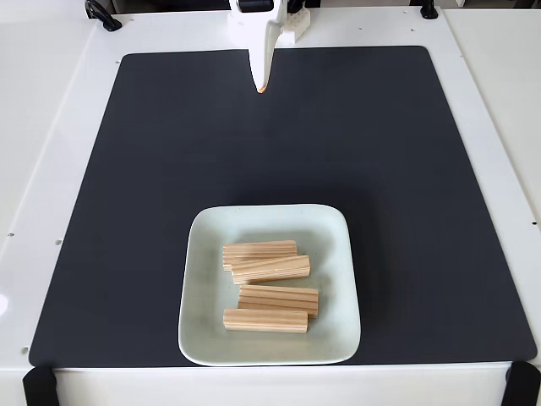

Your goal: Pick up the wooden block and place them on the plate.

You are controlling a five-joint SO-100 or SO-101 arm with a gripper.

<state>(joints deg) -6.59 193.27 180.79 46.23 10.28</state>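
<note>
In the fixed view a pale mint-white square plate (203, 288) sits near the front edge of the black mat. Several wooden blocks of light pine lie flat inside it: two touching at the upper middle (260, 252) (270, 269), and two stacked close together below them (279, 298) (265, 320). My white gripper (262, 85) hangs at the back of the table, far from the plate, its fingers pressed together into one point with an orange tip. It holds nothing.
A black mat (397, 186) covers most of the white table (51, 169). Black clamps sit at the front corners (38, 385) (522, 382). A black cable (101, 15) lies at the back left.
</note>
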